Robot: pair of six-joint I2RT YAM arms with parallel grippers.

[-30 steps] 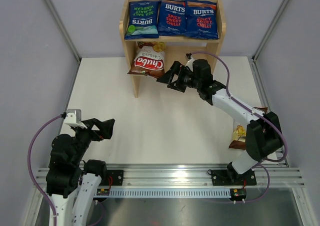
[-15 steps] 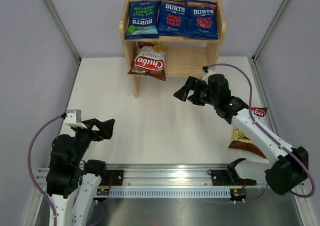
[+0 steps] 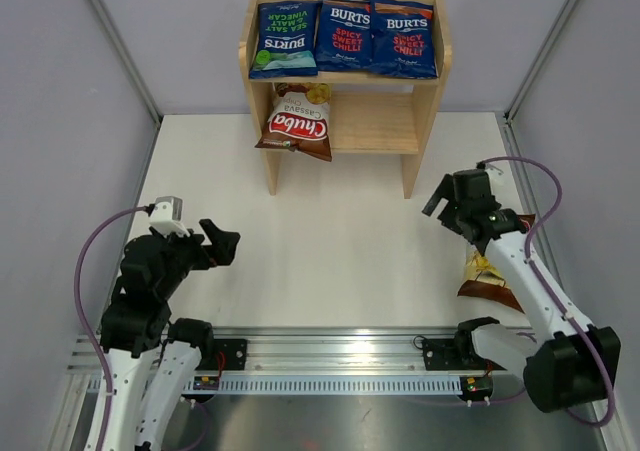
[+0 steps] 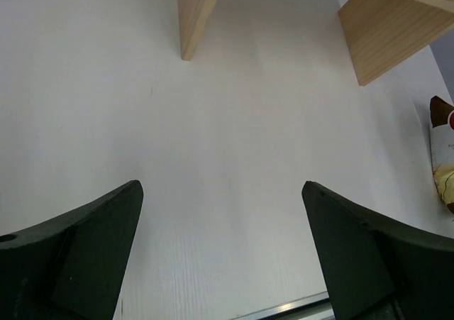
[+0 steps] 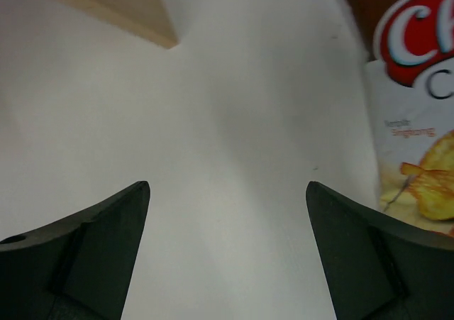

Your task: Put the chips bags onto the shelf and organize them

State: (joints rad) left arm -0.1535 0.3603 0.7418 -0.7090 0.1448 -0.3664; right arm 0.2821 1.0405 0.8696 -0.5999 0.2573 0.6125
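Three dark blue BURTS bags lie side by side on the top tier of the wooden shelf [image 3: 424,89]: a green-accented one [image 3: 284,38] and two red-lettered ones [image 3: 343,33] [image 3: 404,37]. One brown Chuba bag [image 3: 297,124] lies at the left of the lower tier and overhangs its front edge. The second Chuba bag [image 3: 487,276] lies on the table at the right, partly under my right arm; it also shows in the right wrist view [image 5: 418,100] and the left wrist view [image 4: 443,157]. My right gripper [image 3: 437,198] is open and empty, left of that bag. My left gripper [image 3: 223,244] is open and empty at the near left.
The shelf's legs stand on the white table [image 3: 330,231] at the far middle; one leg shows in the right wrist view [image 5: 120,4] and two show in the left wrist view [image 4: 198,15]. Grey walls enclose the sides. A metal rail [image 3: 340,356] runs along the near edge.
My right arm has drawn back from the shelf's lower tier, to the right and nearer, and now hangs beside the Chuba bag on the table. My left arm has shifted slightly down and right.
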